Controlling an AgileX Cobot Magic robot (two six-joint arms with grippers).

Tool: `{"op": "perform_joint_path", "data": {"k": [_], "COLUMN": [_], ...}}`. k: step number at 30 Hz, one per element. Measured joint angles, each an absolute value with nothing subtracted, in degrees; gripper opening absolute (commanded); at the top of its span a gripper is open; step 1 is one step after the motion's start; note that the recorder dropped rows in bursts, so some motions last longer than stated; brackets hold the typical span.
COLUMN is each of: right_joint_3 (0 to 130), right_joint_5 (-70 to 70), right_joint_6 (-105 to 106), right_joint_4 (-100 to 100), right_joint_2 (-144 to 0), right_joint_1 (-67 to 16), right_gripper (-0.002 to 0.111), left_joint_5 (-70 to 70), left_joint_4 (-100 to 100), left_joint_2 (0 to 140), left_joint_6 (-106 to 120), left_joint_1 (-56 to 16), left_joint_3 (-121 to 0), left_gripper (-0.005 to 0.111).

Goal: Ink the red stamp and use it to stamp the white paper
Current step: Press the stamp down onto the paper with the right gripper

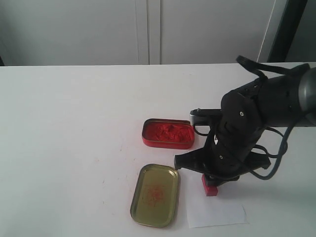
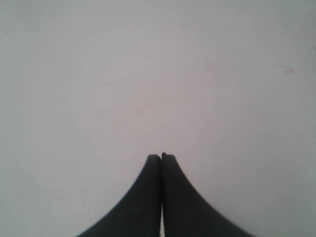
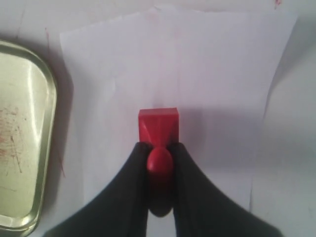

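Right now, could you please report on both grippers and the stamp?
Right gripper shut on small red plastic stamp, over thin white paper sheet. Left gripper shut, empty. Gold metal lid beside paper, clear of stamp.

I see a bright red stamp (image 3: 158, 123), plain white paper (image 3: 207, 74), a gold lid (image 1: 166, 178) smeared red, and a red ink tin (image 1: 165, 143).

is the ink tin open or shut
Open: the red ink tin shows bare red paste, and the gold lid lies apart from it.
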State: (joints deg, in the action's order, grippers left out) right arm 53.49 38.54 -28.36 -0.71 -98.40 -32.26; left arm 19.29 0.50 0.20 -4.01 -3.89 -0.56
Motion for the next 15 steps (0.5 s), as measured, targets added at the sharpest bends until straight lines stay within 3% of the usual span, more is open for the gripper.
{"op": "perform_joint_path", "data": {"k": [15], "right_joint_3": [51.13], "right_joint_5": [33.58], "right_joint_6": [-28.96], "right_joint_4": [-0.69], "right_joint_2": [-101.88], "right_joint_1": [-32.26], "right_gripper": [0.000], "left_joint_5": [19.29], "left_joint_4": [0.50], "left_joint_2": [0.20], "left_joint_6": [-4.01], "left_joint_1": [-3.89], "left_joint_3": [-0.56], "left_gripper": [0.000]}}
